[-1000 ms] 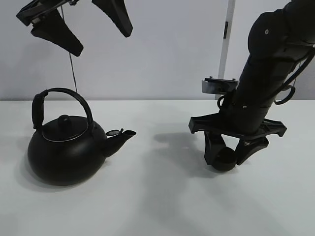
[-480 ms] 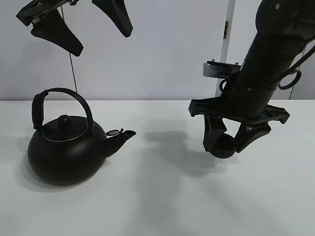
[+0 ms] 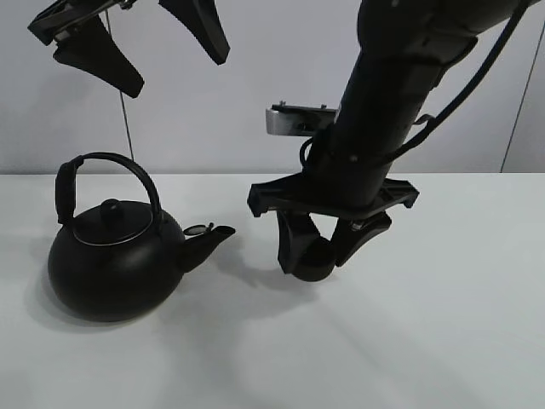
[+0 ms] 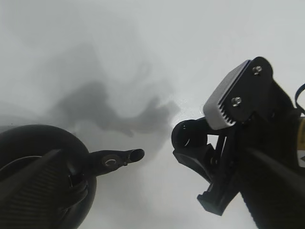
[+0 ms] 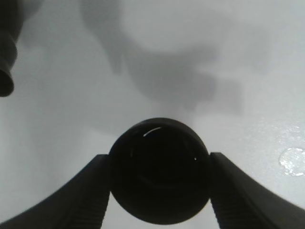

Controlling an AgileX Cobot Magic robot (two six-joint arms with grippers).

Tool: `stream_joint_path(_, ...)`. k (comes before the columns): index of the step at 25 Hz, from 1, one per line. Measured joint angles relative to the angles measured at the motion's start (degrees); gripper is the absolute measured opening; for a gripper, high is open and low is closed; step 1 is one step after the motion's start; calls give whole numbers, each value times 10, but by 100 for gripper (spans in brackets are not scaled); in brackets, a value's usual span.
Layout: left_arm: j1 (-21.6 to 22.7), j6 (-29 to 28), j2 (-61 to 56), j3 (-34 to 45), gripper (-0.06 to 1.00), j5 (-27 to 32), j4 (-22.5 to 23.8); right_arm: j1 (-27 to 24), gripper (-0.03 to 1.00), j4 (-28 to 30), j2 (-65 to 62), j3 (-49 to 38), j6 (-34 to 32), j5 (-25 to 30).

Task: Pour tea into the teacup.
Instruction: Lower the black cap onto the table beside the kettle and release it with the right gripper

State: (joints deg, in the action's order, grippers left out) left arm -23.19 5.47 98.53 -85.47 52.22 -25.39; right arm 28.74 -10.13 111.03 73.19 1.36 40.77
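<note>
The teacup (image 3: 317,269) is a small round black cup, pinched between the fingers of my right gripper (image 3: 318,256), which is shut on it low over the white table. The right wrist view looks into its dark bowl (image 5: 159,176) between both fingers. It sits a short way right of the spout (image 3: 218,232) of the big black kettle (image 3: 111,264), which stands on the table at the left. My left gripper (image 3: 177,75) hangs open high above the kettle, holding nothing. The left wrist view looks down on the spout (image 4: 121,157) and the cup (image 4: 188,138). No tea is in view.
The white table (image 3: 426,341) runs out to the right and to the front. A thin cable (image 3: 126,119) hangs behind the kettle's arched handle (image 3: 128,166). A small wet spot (image 5: 293,160) lies on the table near the cup.
My right arm has carried the teacup leftward, from the right part of the table to a spot close to the kettle's spout. The kettle and my left gripper have stayed put.
</note>
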Motion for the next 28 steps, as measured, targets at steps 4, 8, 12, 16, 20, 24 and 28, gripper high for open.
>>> stream_joint_path(4, 0, 0, 0, 0, 69, 0, 0, 11, 41, 7, 32, 1, 0, -15)
stream_joint_path(8, 0, 0, 0, 0, 69, 0, 0, 18, 41, 9, 49, 1, 0, -37)
stream_joint_path(12, 0, 0, 0, 0, 69, 0, 0, 22, 41, 11, 50, 1, -2, -62)
stream_joint_path(16, 0, 0, 0, 0, 69, 0, 0, 22, 41, 17, 50, 1, -14, -87)
stream_joint_path(20, 0, 0, 0, 0, 69, 0, 0, 22, 41, 20, 50, 1, -14, -95)
stream_joint_path(24, 0, 0, 0, 0, 69, 0, 0, 22, 41, 22, 50, 1, -14, -98)
stream_joint_path(28, 0, 0, 0, 0, 69, 0, 0, 22, 41, 22, 50, 1, -14, -99)
